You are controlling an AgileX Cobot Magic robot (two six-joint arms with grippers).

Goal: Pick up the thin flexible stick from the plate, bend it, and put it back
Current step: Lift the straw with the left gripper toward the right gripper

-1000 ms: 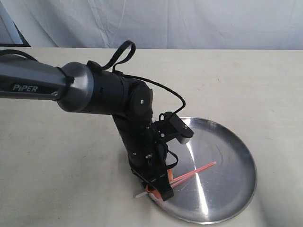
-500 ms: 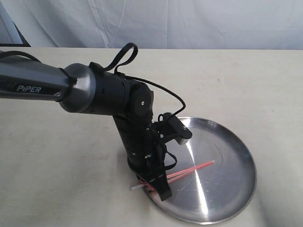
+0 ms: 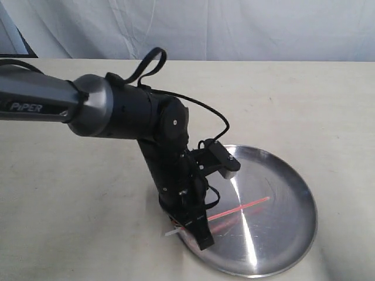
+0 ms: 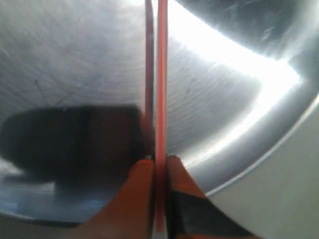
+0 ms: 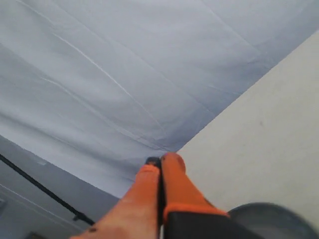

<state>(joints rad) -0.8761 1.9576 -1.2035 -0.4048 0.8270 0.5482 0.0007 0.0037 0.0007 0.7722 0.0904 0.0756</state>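
The thin flexible stick (image 3: 241, 208) is being gripped by the left pincer (image 3: 192, 228) close to its pale end, at the side of the plate (image 3: 293, 175) that is nearest to the arm. In the left wrist view the two orange fingertips (image 4: 137, 189) are being pressed against the stick from both sides, so this pincer is clenched on it and no gap is being left. The grip is probably being taken near one end so that the long red part is being left free for the bending.

The pale tip is being shown just past the rim, over the tabletop (image 3: 304, 93), and the red length is being stretched across the plate towards its middle. Whether the stick is touching the steel or is being held just above it cannot be told. A red reflection is being seen just beside it in the brushed surface, which suggests that it is very near. The stick is looking straight, so the bending is being judged as not yet done.

The right pincer (image 5: 160, 172) is being held away from the work and pointed towards the cloth backdrop, its fingers closed together on nothing. It is not being shown in the exterior view. A second grip on the free end would probably be needed for a bend, and this pincer is likely being reserved for that.
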